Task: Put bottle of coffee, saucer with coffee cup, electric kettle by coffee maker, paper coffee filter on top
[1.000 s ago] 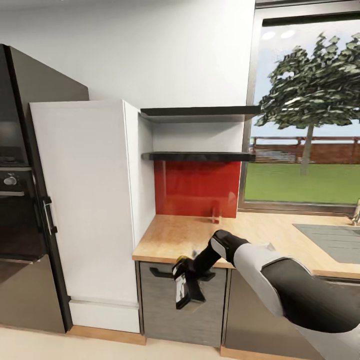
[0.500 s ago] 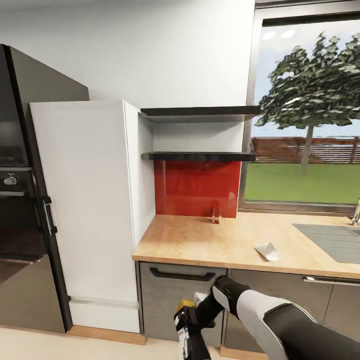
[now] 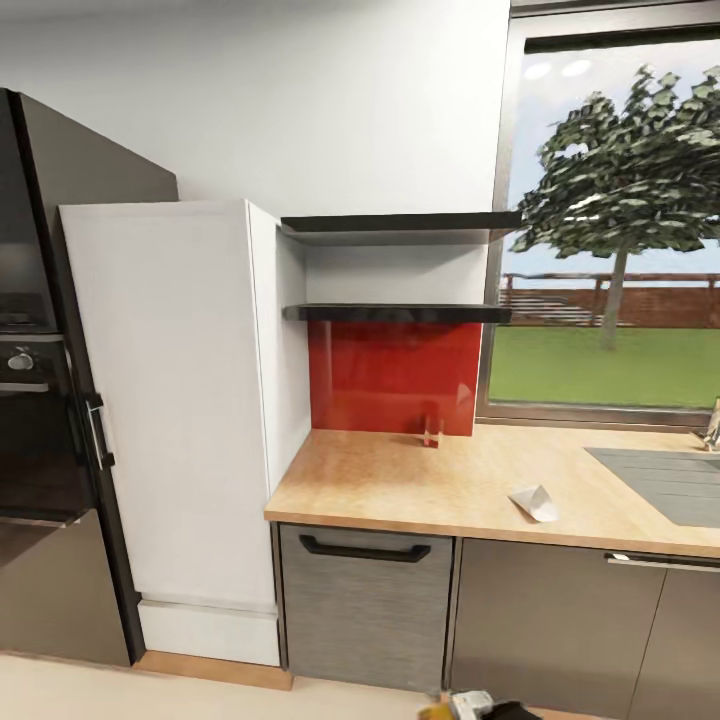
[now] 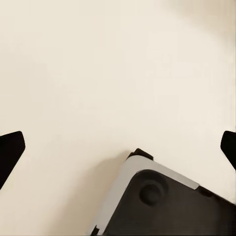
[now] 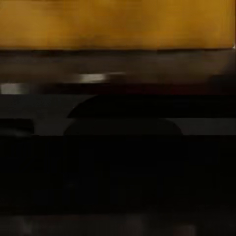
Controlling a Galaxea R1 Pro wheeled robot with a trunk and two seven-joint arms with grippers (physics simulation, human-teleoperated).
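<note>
Head view: wooden countertop is mostly bare from its left edge to the sink. A paper coffee filter lies near the front edge, a small glass against the red backsplash. Both shelves look bare.

Left gripper: fingertips spread wide over pale floor.

Right gripper has dropped to the frame's bottom edge since 0.5 s ago, with the yellow-capped coffee bottle pressed against its wrist camera; grip state cannot be told.

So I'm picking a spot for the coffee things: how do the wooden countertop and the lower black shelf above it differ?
The countertop is light wood, while the lower shelf is black. The countertop is deep and runs on to the sink; the shelf is a thin, short board ending at the window frame. The countertop carries a white paper filter and a small glass; nothing shows on the shelf. Both are level.
</note>
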